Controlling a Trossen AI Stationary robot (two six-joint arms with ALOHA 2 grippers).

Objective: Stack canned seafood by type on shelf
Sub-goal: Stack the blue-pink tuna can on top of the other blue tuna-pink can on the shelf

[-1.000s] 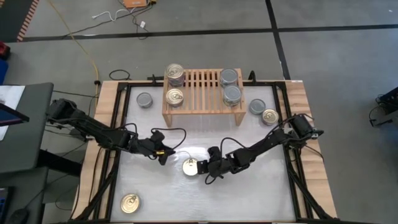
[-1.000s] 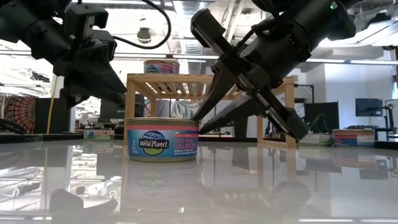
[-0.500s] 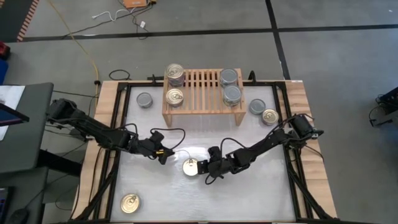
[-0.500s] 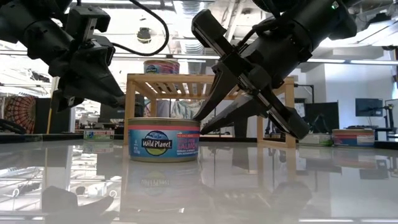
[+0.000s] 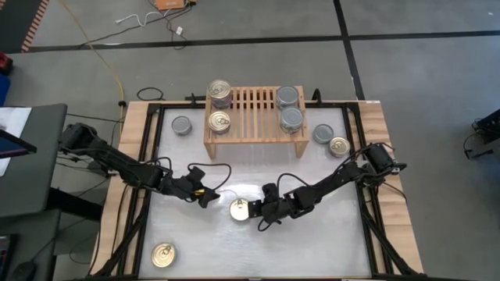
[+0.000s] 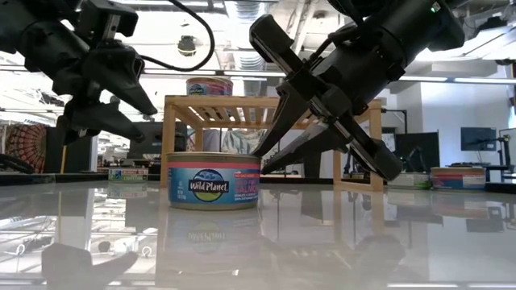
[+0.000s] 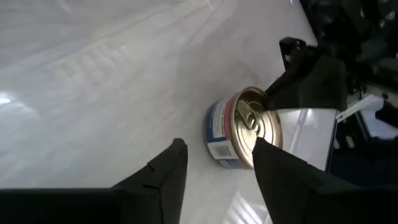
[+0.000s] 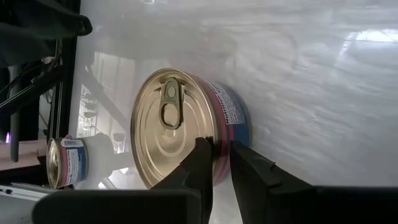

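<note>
**Gold-top tin mid-desk, both grippers beside it, shelf half filled**

High view: the flat round gold-topped tin (image 5: 239,208) sits on the white desk (image 5: 328,242), well in front of the low light-wood slatted shelf (image 5: 255,115). The left gripper (image 5: 208,195) is just beside the tin on its left, arm stretched low in from the left edge. The right gripper (image 5: 260,215) is against the tin's right side, arm reaching in from the right edge. On the shelf, gold-top tins (image 5: 219,121) stand on the left end and silver-grey-top tins (image 5: 291,119) on the right, so types are kept apart. Loose tins lie beside the shelf and one gold-top tin (image 5: 163,254) near the front left corner.

Low view: the tin (image 6: 214,181), blue and pink label, rests flat on the desk. The left gripper (image 6: 121,101) hangs above and to one side, fingers parted, not touching it. The right gripper (image 6: 318,145) slants down behind the tin.

Left wrist view: the left fingers (image 7: 163,174) stand moderately apart with nothing between them; the tin (image 7: 244,127) is ahead, clear of them.

Right wrist view: the right fingers (image 8: 202,165) sit narrow, apparently pinching the tin's rim (image 8: 214,149), likely to steady or shift it for a pickup.
</note>
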